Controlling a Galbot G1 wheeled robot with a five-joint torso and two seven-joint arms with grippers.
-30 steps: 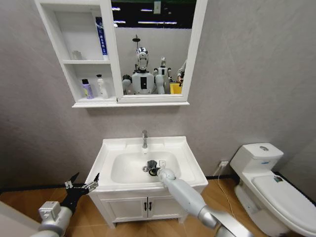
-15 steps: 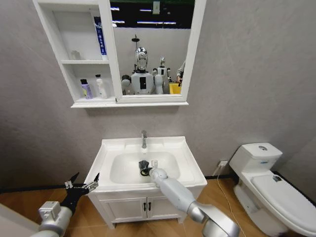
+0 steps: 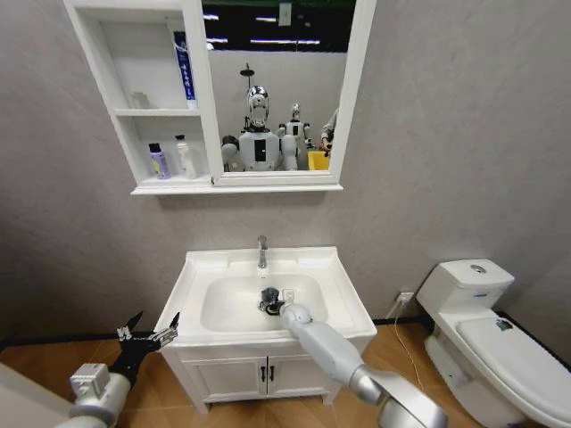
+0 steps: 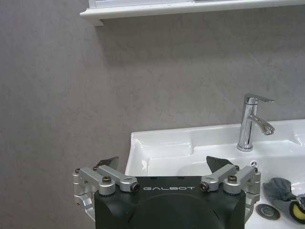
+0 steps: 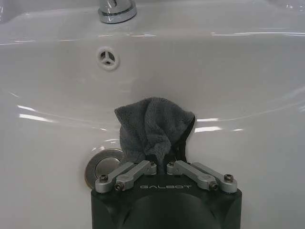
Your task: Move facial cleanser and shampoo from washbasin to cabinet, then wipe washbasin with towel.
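Right gripper point(image 5: 162, 164) down in the washbasin point(image 3: 343, 290) bowl, jaws clamped on the dark grey towel point(image 5: 152, 126), which bunches against the porcelain beside the drain point(image 5: 102, 167), below the tap point(image 3: 261, 251). Since half a second ago it has swept back rightward across the bowl: wiping underway. Two bottles point(image 3: 171, 160) stand on the cabinet point(image 3: 147, 111) bottom shelf. Left gripper point(image 3: 149, 336) parked low beside the vanity, fingers wide, empty.

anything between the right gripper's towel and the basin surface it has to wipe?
Nothing visible. The right gripper, jaws shut on the towel, is down inside the washbasin bowl beside the drain. The left gripper hangs open, off the basin's left side.
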